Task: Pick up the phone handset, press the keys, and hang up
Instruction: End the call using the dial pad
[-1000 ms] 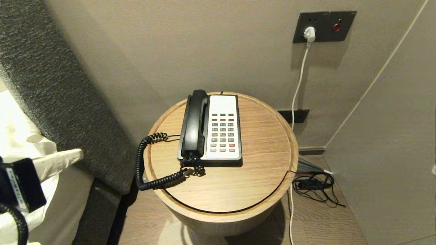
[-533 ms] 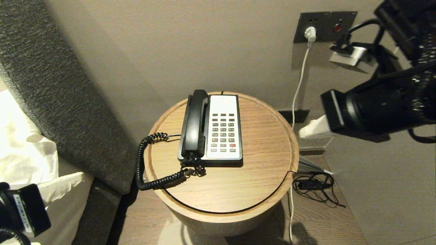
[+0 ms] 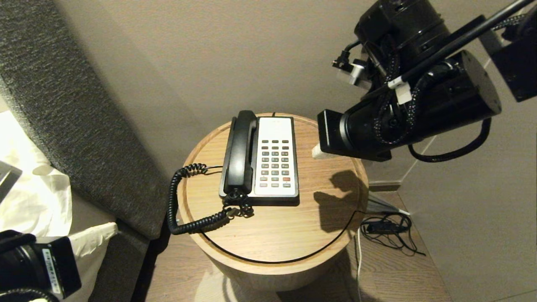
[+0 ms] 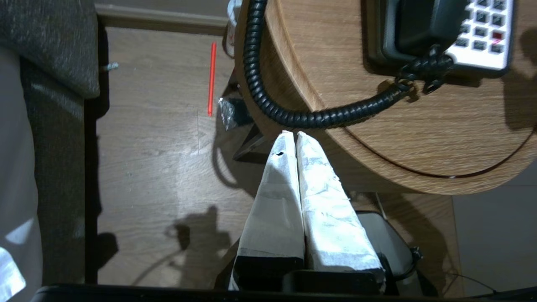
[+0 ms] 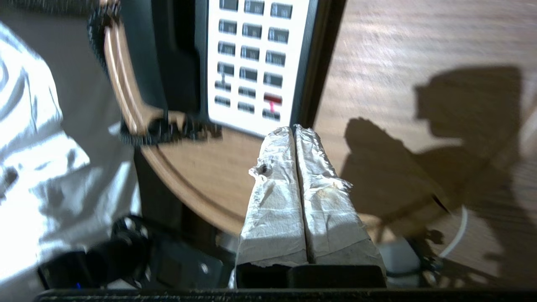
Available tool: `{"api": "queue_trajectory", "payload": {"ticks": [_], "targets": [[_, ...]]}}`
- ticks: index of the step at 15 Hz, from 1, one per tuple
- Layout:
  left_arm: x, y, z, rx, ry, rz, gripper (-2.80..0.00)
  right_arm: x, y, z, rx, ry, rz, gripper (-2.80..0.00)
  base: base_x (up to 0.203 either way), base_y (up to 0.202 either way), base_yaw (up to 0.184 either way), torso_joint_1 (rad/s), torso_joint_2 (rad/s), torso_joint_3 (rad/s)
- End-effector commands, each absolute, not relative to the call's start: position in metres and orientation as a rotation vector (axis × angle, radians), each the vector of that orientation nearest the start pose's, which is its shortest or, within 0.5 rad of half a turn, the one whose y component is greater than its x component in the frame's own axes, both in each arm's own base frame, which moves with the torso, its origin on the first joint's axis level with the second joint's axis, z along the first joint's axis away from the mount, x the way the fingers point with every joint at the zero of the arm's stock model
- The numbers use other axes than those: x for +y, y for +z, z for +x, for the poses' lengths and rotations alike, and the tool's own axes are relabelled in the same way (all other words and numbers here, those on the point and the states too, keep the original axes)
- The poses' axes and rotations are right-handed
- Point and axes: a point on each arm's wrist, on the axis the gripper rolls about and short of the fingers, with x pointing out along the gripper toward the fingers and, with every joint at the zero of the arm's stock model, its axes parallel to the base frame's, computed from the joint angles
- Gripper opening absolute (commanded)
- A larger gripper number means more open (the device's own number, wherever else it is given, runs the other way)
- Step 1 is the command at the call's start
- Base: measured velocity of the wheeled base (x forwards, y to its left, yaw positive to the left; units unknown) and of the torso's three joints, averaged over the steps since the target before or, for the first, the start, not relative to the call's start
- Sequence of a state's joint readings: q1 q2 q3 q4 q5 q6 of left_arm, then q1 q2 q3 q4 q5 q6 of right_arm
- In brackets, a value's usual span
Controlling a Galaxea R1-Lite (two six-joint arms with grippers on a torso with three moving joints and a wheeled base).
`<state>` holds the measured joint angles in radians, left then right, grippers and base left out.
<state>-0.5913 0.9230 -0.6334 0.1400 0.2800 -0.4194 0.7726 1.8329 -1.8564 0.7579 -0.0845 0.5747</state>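
Note:
A black handset point(image 3: 240, 153) rests in its cradle on the left side of a white-faced phone base point(image 3: 275, 157) with rows of grey keys point(image 3: 275, 163) and one red key. The phone sits on a round wooden side table point(image 3: 293, 226). A coiled black cord point(image 3: 184, 209) loops off the table's left edge. My right gripper point(image 3: 315, 153) hovers above the table just right of the phone, shut and empty; its wrist view shows it point(image 5: 293, 128) near the keypad's point(image 5: 251, 54) near corner. My left gripper point(image 4: 292, 134) is shut and empty, low at the left, below the table rim.
A dark upholstered headboard point(image 3: 63, 105) and white bedding point(image 3: 29, 197) stand to the left. A wall socket with a white plug and cable point(image 3: 369, 100) is behind the table. Tangled black cables point(image 3: 388, 228) lie on the wooden floor at the right.
My right arm has swung in from the right and now reaches over the table's right side, casting a shadow there. My left arm has sunk lower at the left.

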Motion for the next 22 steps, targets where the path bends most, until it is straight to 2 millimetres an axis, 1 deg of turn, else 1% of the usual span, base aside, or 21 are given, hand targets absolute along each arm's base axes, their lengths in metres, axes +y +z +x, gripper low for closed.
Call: {"api": "queue_trajectory", "payload": {"ticks": [1, 6, 10, 12, 18, 22], "targets": [[-0.052, 0.216, 0.089, 0.465, -0.21, -0.223, -2.8, 0.246, 0.285, 0.251, 0.839, 0.437, 0.23, -2.8, 0.0, 0.0, 0.0, 0.0, 0.0, 0.0], [-0.052, 0.21, 0.089, 0.485, -0.206, -0.217, -2.8, 0.257, 0.266, 0.261, 0.882, 0.417, 0.202, -2.8, 0.0, 0.0, 0.0, 0.0, 0.0, 0.0], [-0.052, 0.21, 0.09, 0.489, -0.205, -0.216, -2.8, 0.254, 0.263, 0.257, 0.936, 0.394, 0.175, -2.8, 0.0, 0.0, 0.0, 0.0, 0.0, 0.0], [-0.052, 0.206, 0.089, 0.5, -0.202, -0.211, -2.8, 0.256, 0.261, 0.259, 0.948, 0.401, 0.177, -2.8, 0.0, 0.0, 0.0, 0.0, 0.0, 0.0], [-0.051, 0.203, 0.088, 0.507, -0.199, -0.208, -2.8, 0.271, 0.253, 0.256, 0.975, 0.442, 0.162, -2.8, 0.0, 0.0, 0.0, 0.0, 0.0, 0.0], [-0.051, 0.202, 0.088, 0.511, -0.198, -0.206, -2.8, 0.274, 0.25, 0.259, 0.977, 0.438, 0.154, -2.8, 0.0, 0.0, 0.0, 0.0, 0.0, 0.0]]}}
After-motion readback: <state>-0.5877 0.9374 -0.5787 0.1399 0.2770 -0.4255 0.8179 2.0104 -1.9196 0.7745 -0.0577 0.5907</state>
